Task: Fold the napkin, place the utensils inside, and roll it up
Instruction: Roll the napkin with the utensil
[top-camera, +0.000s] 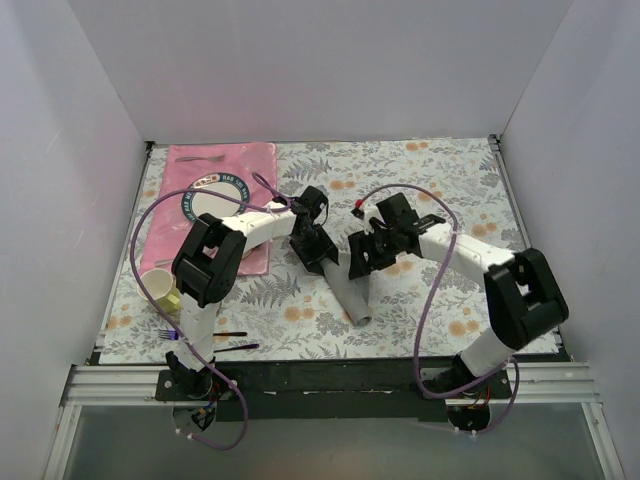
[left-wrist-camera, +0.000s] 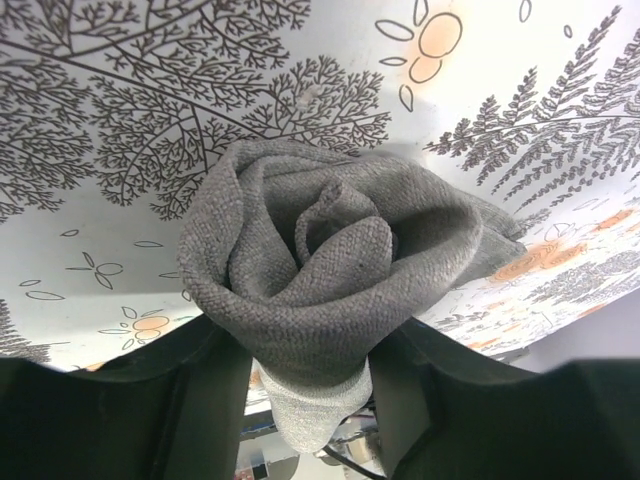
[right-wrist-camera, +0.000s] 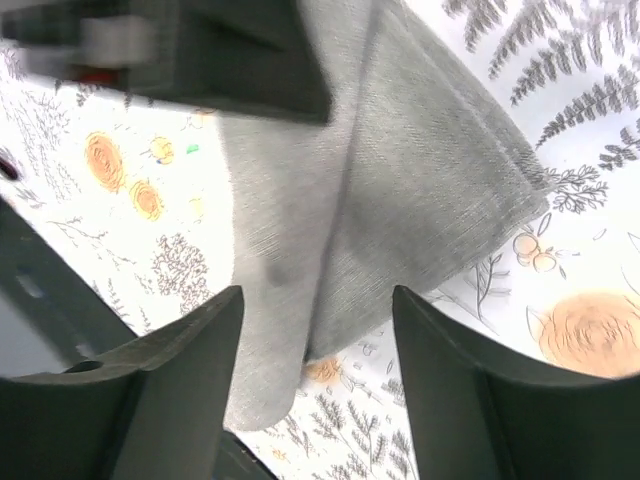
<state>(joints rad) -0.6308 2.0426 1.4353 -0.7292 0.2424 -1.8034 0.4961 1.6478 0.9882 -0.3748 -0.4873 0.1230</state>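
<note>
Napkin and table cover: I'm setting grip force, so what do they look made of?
The napkin looks like woven fabric, perhaps linen or cotton: matte grey, coarse visible weave, soft rolled folds. The table cover looks like a smooth printed sheet, possibly vinyl or coated cloth: fern and flower print, faint sheen.

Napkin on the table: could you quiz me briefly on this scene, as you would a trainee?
1. True or false: the napkin is rolled into a tube.
2. The placemat at the far left is: A pink, B green, C blue.
3. What sits between the left fingers in the left wrist view?
Key: 1 true; 2 A; 3 the napkin's rolled end.
</note>
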